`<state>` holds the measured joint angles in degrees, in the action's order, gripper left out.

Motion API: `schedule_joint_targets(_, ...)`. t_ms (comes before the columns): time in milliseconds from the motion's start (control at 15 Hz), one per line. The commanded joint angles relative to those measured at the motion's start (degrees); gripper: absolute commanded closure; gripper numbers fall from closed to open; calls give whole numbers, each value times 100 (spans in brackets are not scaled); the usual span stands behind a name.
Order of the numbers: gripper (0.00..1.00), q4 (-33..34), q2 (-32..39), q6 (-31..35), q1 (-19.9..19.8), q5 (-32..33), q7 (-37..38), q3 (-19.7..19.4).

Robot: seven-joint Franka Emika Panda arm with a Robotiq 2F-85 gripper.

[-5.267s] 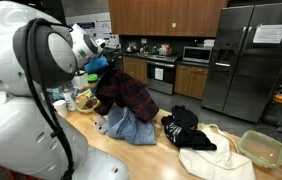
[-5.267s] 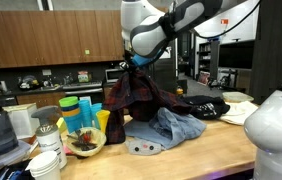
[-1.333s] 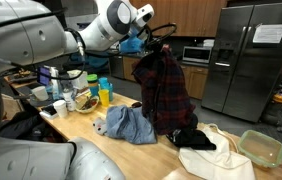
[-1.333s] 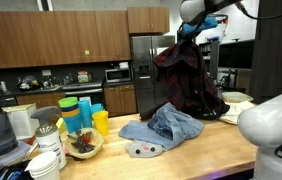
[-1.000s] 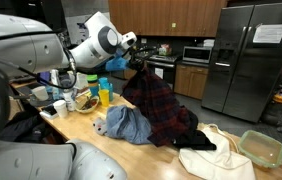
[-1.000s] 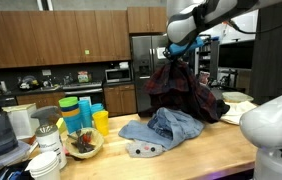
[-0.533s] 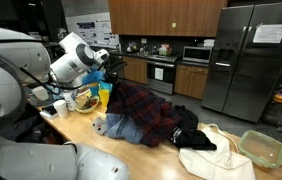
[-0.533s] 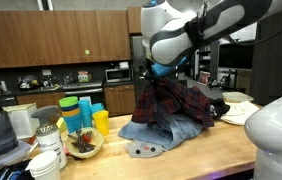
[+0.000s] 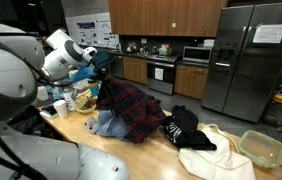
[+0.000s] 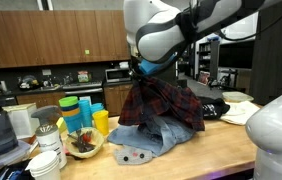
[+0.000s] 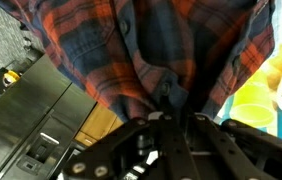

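A red and dark blue plaid shirt [image 9: 131, 108] hangs from my gripper [image 9: 103, 76], which is shut on its upper edge. The shirt's lower part drapes over a light blue denim garment [image 10: 141, 140] lying on the wooden counter [image 10: 211, 150]. In an exterior view the shirt [image 10: 161, 104] spreads downward from the gripper [image 10: 138, 70]. The wrist view is filled by the plaid cloth [image 11: 151, 45], pinched between the black fingers [image 11: 159, 128] at the bottom.
A black garment [image 9: 186, 128] and a cream cloth bag [image 9: 216, 158] lie farther along the counter, with a clear green-rimmed container [image 9: 262, 148] beyond. Coloured cups [image 10: 81, 112], a food bowl [image 10: 84, 145] and stacked white cups [image 10: 47, 160] crowd one end. A steel fridge [image 9: 249, 60] stands behind.
My gripper has carried the plaid shirt down and across toward the cups end of the counter; the shirt still hangs, its lower part draped over the denim garment.
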<state>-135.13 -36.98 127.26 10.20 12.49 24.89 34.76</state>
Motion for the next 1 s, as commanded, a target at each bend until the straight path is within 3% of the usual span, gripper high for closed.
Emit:
schedule_joint_targets(0, 64, 557, 385, -277, 47, -8, -63, 76)
schedule_joint_targets(400, 27, 876, 656, -539, 21, -30, 36, -7)
schedule_joint_targets(600, 6, 789, 634, -585, -7, -67, 112, -240)
schedule_joint_targets(733, 0, 668, 555, -588, -32, -153, 171, -517)
schedule_joint_targets(933, 0, 397, 367, -626, -45, -458, 236, -1102)
